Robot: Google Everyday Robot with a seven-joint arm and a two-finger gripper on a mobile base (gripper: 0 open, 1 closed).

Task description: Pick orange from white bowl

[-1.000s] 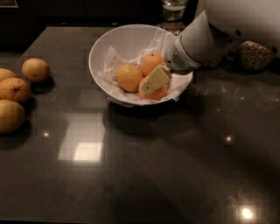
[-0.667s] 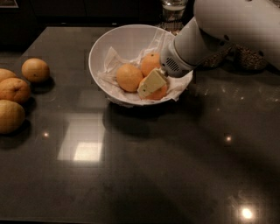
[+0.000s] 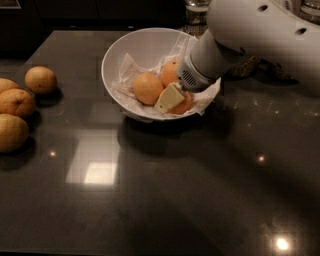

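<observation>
The white bowl stands at the back middle of the dark table, lined with crumpled white paper. Three oranges lie in it: one on the left, one further back, and a deep orange one at the front right. My gripper reaches down into the bowl from the right and sits right against the front-right orange, covering much of it. The white arm hides the bowl's right rim.
Several more oranges lie on the table at the left edge. A glass stands behind the bowl. A dark speckled object lies behind the arm on the right.
The arm has swung leftward and nearer to the camera, and the gripper has shifted slightly left and down inside the bowl. The oranges have not visibly moved.
</observation>
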